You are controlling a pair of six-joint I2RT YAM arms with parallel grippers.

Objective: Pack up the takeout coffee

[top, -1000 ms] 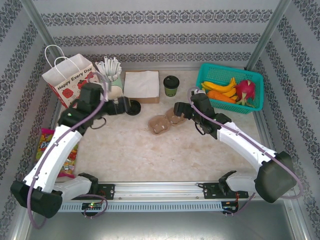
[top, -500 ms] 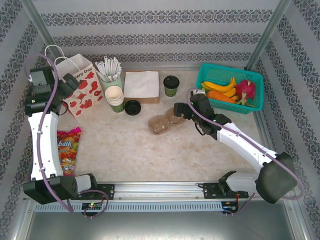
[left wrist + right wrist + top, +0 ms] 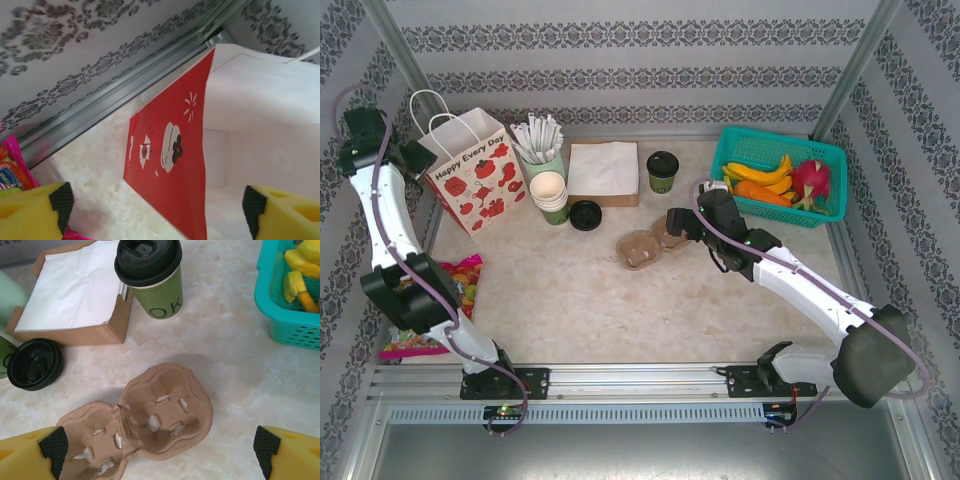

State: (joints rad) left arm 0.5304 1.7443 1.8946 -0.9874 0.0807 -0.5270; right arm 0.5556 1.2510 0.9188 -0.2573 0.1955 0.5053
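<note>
Beyond the right tool [image 3: 675, 222], clear of its wide, empty jaws, one takeout coffee [image 3: 662, 171] stands upright on the tabletop [image 3: 580, 300] beside one napkin box [image 3: 603, 171]. One two-well cup carrier [image 3: 647, 245] and one loose lid [image 3: 586, 214] lie nearer. The left tool [image 3: 157, 202], also wide, hangs by one gift bag [image 3: 472, 180].

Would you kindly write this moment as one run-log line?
left gripper: open, facing gift bag | right gripper: open, over cup carrier | takeout coffee: upright beside napkin box, unpacked
</note>
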